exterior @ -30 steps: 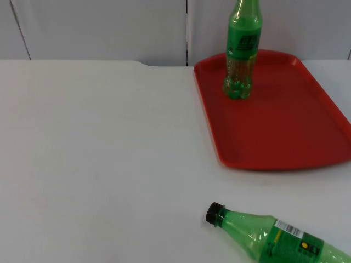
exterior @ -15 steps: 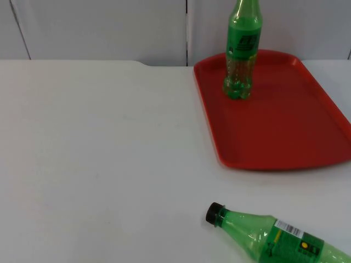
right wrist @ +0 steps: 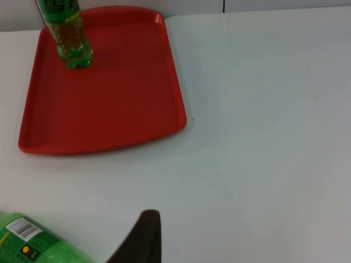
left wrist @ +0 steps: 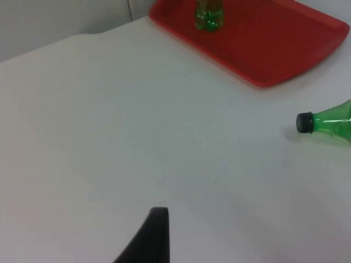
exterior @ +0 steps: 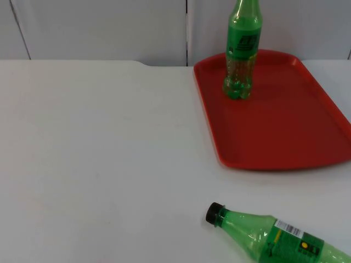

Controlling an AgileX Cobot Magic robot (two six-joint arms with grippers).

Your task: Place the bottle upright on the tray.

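Note:
A green plastic bottle [exterior: 274,236] with a black cap [exterior: 214,213] lies on its side on the white table near the front right, cap pointing left. It also appears in the left wrist view [left wrist: 332,121] and the right wrist view [right wrist: 33,246]. A second green bottle [exterior: 241,55] stands upright at the far left corner of the red tray [exterior: 290,131]. My left gripper [left wrist: 156,233] hovers over bare table, well to the left of the lying bottle. My right gripper [right wrist: 143,235] hangs high above the table, to the right of that bottle, in front of the tray [right wrist: 109,104].
The grey partition wall [exterior: 109,27] closes the table's far edge, right behind the tray. Bare white table [exterior: 98,153] stretches across the whole left half and between the tray and the lying bottle.

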